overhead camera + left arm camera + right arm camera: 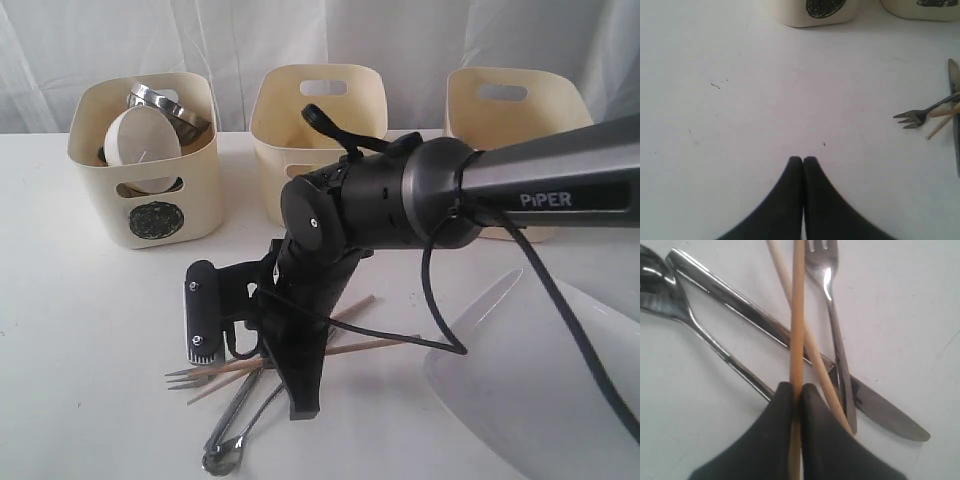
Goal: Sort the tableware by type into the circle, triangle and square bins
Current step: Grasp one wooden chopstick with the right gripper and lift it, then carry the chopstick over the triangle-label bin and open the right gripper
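Observation:
My right gripper (pixel 300 405) (pixel 796 387) reaches across the middle and is shut on one wooden chopstick (pixel 798 350). The second chopstick (pixel 780 265) crosses it and lies loose. Under them lie the steel fork (pixel 832 315) (pixel 185 380), knife (pixel 740 305) and spoon (pixel 660 290) in a pile on the white table. My left gripper (pixel 803 160) is shut with nothing in it, a little above bare table, with the fork (pixel 912 117) off to one side. The small white bowl (pixel 140 135) and steel bowl (pixel 170 105) sit in the circle bin (pixel 95 150). The white plate (pixel 530 390) lies front right. No mug shows.
Two more cream bins stand at the back, middle (pixel 270 120) and right (pixel 520 110); the right arm (pixel 540 185) hides their marks. The arm's cable (pixel 440 320) hangs above the plate. The left gripper does not show in the exterior view.

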